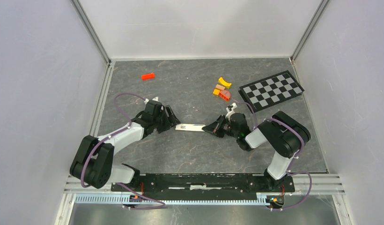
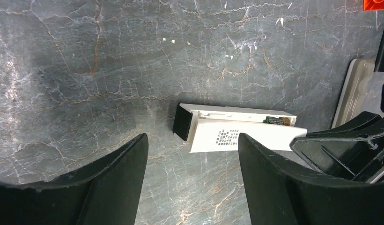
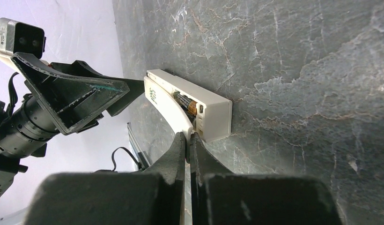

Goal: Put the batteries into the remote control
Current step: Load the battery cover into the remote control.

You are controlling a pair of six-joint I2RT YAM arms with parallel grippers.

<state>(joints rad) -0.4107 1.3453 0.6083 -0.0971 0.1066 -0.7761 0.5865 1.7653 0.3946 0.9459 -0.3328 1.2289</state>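
Battery (image 3: 187,101) apparently inside remote control (image 3: 217,112)

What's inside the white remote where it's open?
One battery with a gold end lies in the remote control's open slot. The white lid, pinched by the right gripper, covers the rest, so any other batteries are hidden.

In the top view the remote control (image 1: 190,127) loses its right end under the right gripper (image 1: 212,127), and no battery is large enough to make out there. From the left wrist, the battery cover (image 2: 241,137) hides most of one battery (image 2: 278,121), and the picture's corner cuts an orange block (image 2: 376,3). The cover's near end vanishes between the right gripper's closed fingers (image 3: 173,154).
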